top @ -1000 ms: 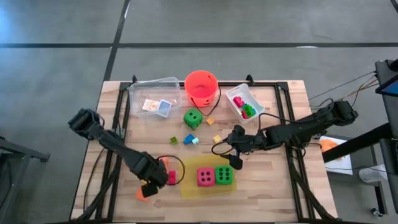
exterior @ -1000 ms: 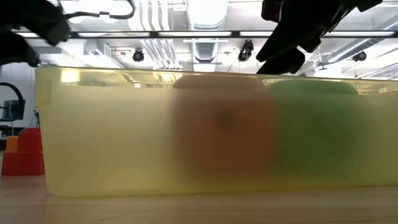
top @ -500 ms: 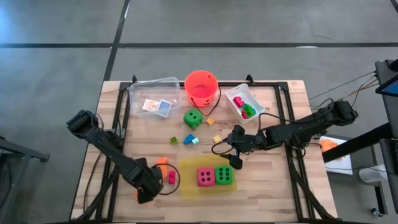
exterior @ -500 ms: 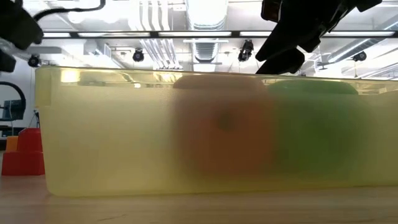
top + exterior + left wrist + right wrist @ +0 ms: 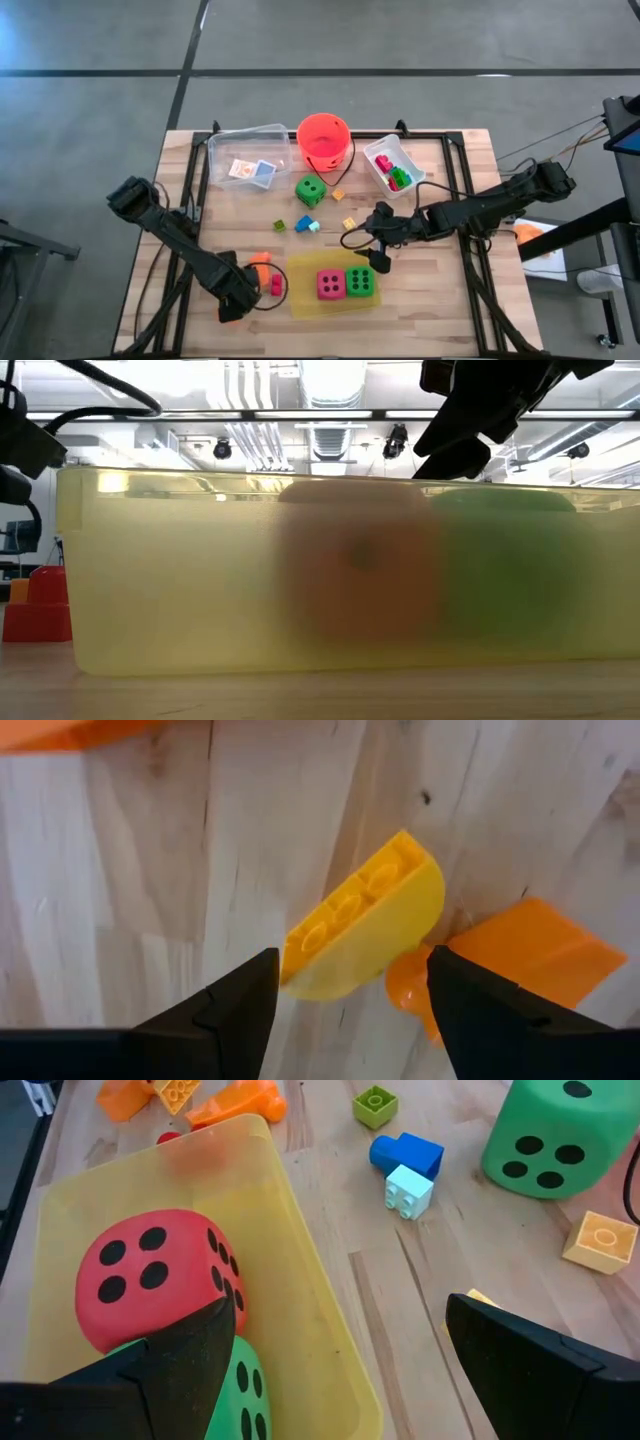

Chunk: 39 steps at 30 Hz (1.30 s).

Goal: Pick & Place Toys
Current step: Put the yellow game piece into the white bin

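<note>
Straddling a yellow half-round brick [image 5: 362, 925] near the bench's front-left corner, your left hand [image 5: 345, 1020] has its fingers parted on either side of it.

You can see that brick lying on the bare wood, touching an orange piece [image 5: 510, 960], with neither finger clearly against it. Your pink die [image 5: 331, 284] and one green die [image 5: 360, 281] sit side by side in the yellow tray [image 5: 303, 303] at the front edge; the other green die [image 5: 310, 190] rests mid-bench, just in front of the orange-red bucket [image 5: 323, 138]. Your right hand [image 5: 370, 252] hovers over the tray's back right corner, fingers spread wide, holding nothing.
</note>
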Tool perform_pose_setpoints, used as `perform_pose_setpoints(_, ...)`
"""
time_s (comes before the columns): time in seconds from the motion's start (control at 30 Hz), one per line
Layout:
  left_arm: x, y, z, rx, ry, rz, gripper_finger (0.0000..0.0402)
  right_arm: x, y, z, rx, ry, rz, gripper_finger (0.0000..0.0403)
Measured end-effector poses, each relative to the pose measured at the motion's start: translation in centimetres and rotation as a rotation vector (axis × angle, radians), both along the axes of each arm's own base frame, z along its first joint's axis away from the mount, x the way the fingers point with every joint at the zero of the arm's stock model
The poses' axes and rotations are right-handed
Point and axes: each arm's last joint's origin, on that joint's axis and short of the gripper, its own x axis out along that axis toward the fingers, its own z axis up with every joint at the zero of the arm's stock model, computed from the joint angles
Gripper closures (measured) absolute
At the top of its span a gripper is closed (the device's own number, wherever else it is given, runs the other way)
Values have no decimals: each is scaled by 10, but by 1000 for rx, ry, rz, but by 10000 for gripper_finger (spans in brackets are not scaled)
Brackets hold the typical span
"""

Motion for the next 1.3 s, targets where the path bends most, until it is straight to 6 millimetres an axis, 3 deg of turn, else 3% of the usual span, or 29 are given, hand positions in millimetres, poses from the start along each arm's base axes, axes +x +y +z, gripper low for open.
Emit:
perform_pose_setpoints(0.77,6,-4,-20,34,-34,-231,165,0,0,0,-1,0,0,46)
perform_pose_setpoints(0.9,7,-4,-19,31,-33,-239,212,0,0,0,-1,-1,1,46)
perform_pose_setpoints(1.07,6,-4,-19,24,-29,-238,319,0,0,0,-1,-2,0,46)
perform_pose_setpoints(1.3,8,-6,-15,5,-38,-220,326,2,1,2,-1,-32,7,46)
